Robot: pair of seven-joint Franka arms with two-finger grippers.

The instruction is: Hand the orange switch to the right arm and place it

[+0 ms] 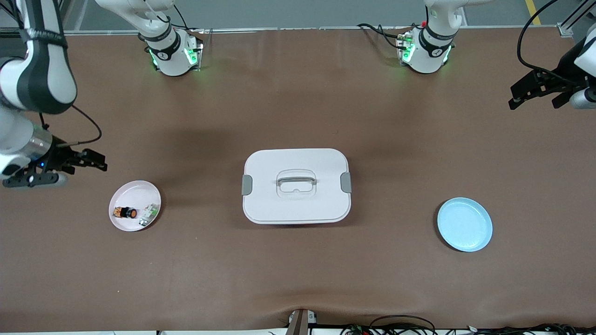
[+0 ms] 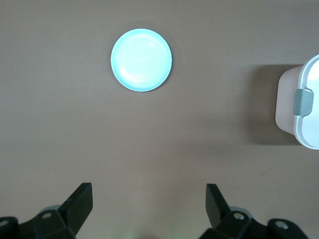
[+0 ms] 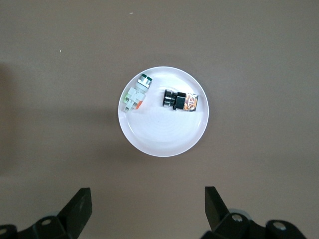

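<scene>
1. On the pink plate (image 1: 122,221) toward the right arm's end of the table lies the orange switch (image 1: 126,212), on its side, just beside a green-and-white component (image 1: 149,214) sharing the same plate.
2. The white lidded box (image 1: 296,185) sits mid-table, between that plate and the empty blue plate (image 1: 464,224) at the left arm's end.
3. The right gripper (image 1: 56,170) hovers over bare table beside the pink plate, fingers spread wide and holding nothing; its wrist camera looks straight down at the switch.
4. The left gripper (image 1: 535,90) waits raised at its own end, equally wide open and empty.
</scene>
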